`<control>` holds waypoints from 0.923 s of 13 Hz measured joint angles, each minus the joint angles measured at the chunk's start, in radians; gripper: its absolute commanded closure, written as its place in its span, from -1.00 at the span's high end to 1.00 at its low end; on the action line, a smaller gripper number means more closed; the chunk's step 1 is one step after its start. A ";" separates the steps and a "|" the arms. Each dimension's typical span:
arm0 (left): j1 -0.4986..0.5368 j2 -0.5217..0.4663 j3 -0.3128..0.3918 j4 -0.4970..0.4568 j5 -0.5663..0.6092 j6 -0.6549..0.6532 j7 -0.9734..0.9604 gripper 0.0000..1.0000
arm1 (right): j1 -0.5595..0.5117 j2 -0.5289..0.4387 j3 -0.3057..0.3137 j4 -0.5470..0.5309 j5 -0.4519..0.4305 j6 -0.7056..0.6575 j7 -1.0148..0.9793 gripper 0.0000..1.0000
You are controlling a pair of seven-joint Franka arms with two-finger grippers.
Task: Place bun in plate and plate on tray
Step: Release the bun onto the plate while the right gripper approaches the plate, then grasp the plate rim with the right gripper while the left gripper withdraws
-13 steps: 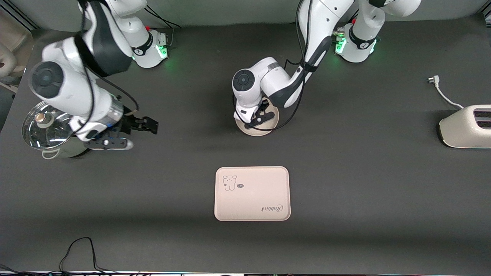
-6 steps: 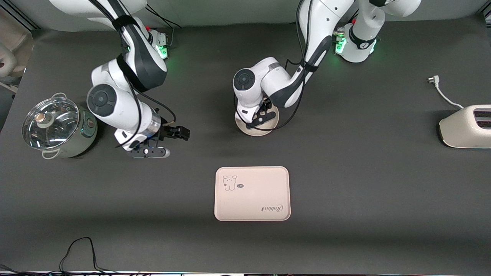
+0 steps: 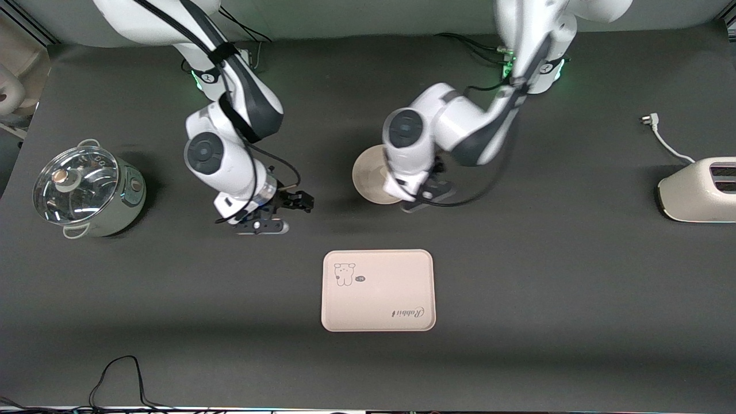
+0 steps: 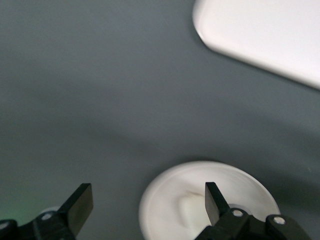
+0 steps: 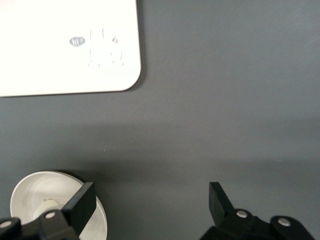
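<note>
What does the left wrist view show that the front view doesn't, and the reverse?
Only the left wrist view shows the bun lying in the plate, with the open left tool over it. Only the front view shows the pot, the toaster and the right tool, open over the table between pot and plate. Both show the plate and the tray, apart from each other.

We find the plate half covered by the left arm | bun blurred | tray cut off at frame edge.
</note>
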 measured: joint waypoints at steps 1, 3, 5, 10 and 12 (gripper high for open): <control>0.075 -0.048 0.003 -0.001 -0.003 -0.041 0.085 1.00 | 0.008 0.016 0.023 -0.018 0.000 0.038 0.043 1.00; 0.223 -0.106 0.007 -0.002 -0.005 -0.063 0.229 1.00 | 0.037 0.050 0.063 -0.058 0.000 0.134 0.117 1.00; 0.367 -0.129 0.009 -0.002 -0.006 -0.061 0.361 1.00 | 0.064 0.082 0.089 -0.121 0.000 0.255 0.137 1.00; 0.593 -0.204 0.008 0.017 -0.007 -0.054 0.641 1.00 | 0.132 0.122 0.122 -0.161 -0.048 0.314 0.203 0.99; 0.644 -0.247 0.009 0.024 -0.007 -0.081 0.730 1.00 | 0.151 0.144 0.122 -0.162 -0.058 0.324 0.210 0.78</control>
